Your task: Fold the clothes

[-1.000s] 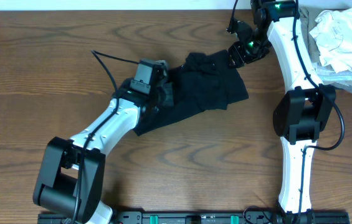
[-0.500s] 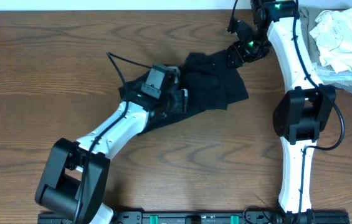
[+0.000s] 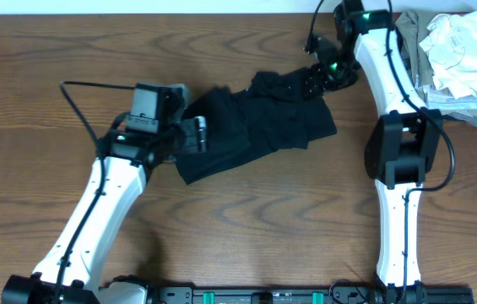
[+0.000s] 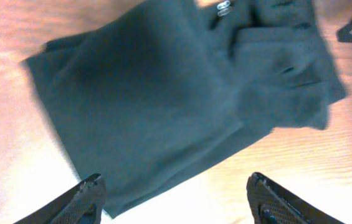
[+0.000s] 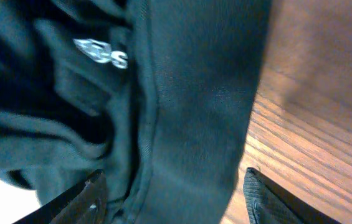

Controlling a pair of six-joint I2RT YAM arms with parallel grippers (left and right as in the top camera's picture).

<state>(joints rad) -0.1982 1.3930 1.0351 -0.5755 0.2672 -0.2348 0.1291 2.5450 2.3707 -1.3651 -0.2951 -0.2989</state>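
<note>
Black garment (image 3: 255, 118) is lying rumpled in the middle of the desk (image 3: 52, 67). The left claw (image 3: 194, 135) sits at its left edge, jaws spread wide, holding nothing. The right claw (image 3: 316, 82) is over the top-right corner, also spread apart and very close to the fabric, though I can't really tell if it's touching. A pile of crumpled white clothes (image 3: 462, 42) sits in the far-right corner.

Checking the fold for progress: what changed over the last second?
Left claw folded the black garment's left part over to the right, then pulled back left. It now hangs open at the cloth's left edge, holding nothing. Right claw kept to the garment's far corner, shifting slightly. White clothes pile barely moved.
</note>
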